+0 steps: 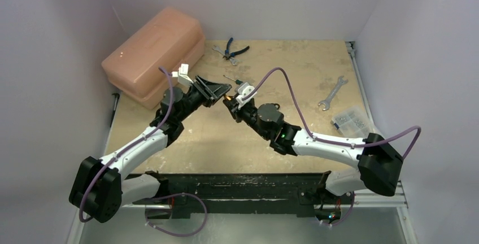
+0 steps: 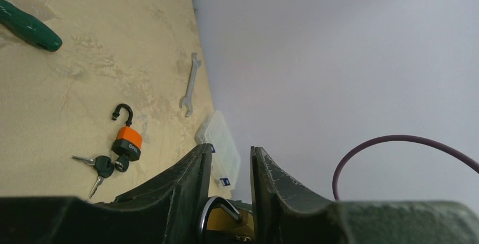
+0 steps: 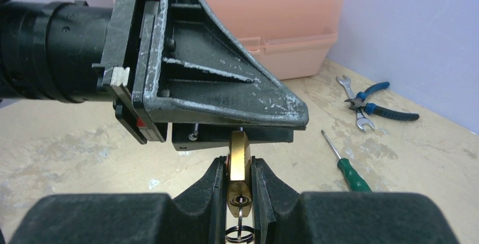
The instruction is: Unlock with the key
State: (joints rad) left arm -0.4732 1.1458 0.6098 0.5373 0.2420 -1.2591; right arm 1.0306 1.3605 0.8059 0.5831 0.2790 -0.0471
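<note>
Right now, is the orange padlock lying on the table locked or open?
Open. The orange padlock has its shackle swung out, one end free of the body.

Polished brass-coloured metal on the padlock (image 3: 239, 176); thin bright wire on its key ring (image 3: 239, 234). Matt dark plastic, scuffed with whitish scratches, on the left gripper (image 2: 230, 153) and right gripper (image 3: 239, 164). Rough, matt, pale wood-like board for the table (image 1: 294, 136), worn in patches. Smooth salmon plastic with a slight sheen on the toolbox (image 1: 155, 52). Dull bare grey metal on the wrench (image 1: 332, 92). Glossy green plastic handle and metal shaft on the screwdriver (image 3: 353, 173). Orange plastic jacket on the second padlock (image 2: 127, 139). Clear plastic on the parts box (image 1: 351, 121).
</note>
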